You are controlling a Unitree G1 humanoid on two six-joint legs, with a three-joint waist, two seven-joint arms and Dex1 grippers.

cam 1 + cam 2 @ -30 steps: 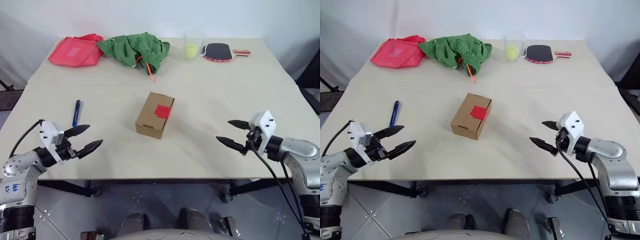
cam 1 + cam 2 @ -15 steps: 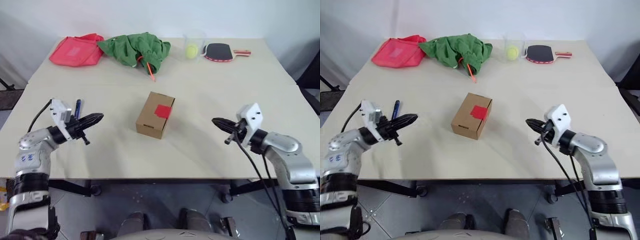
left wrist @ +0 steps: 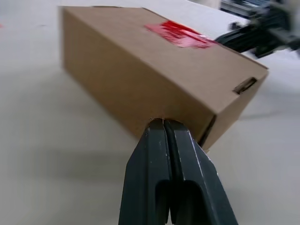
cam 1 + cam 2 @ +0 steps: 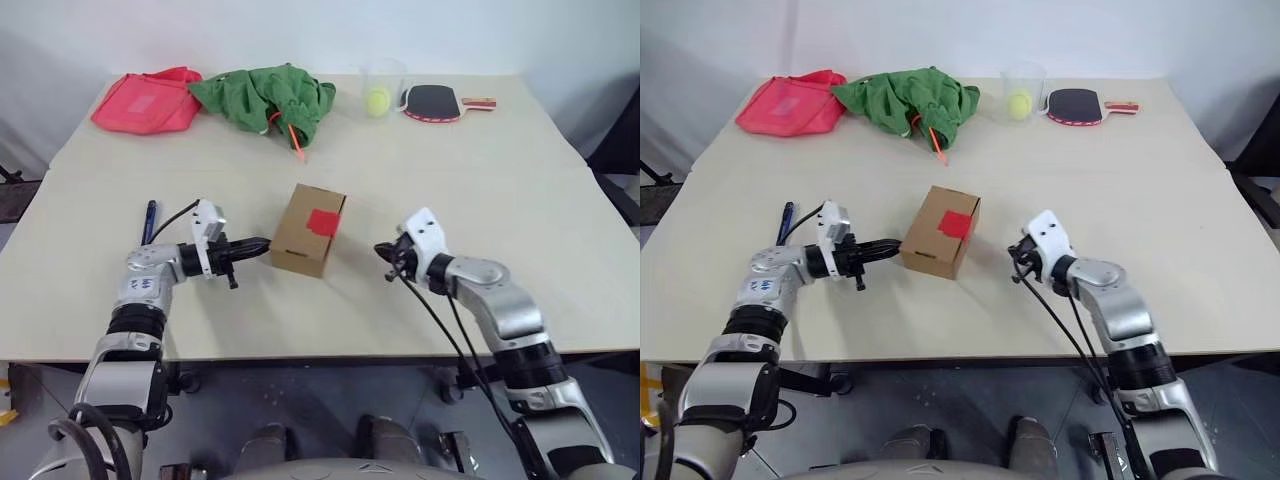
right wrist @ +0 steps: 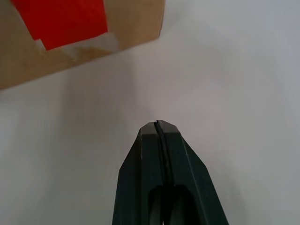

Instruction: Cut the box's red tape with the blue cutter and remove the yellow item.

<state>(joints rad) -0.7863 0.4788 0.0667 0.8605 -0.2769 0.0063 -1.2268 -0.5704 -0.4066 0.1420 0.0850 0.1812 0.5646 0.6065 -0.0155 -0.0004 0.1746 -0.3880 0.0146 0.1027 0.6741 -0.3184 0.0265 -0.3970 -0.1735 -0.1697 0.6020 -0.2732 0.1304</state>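
While both pincers, left (image 3: 162, 123) and right (image 5: 157, 123), stay pressed together, one box (image 4: 307, 230) sits between.

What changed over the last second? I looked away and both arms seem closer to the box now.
Both tools closed and swept inward: the left tool now sits shut at the box, the right tool shut, short of its other side. Neither holds anything. The box, red tape and blue cutter stayed put.
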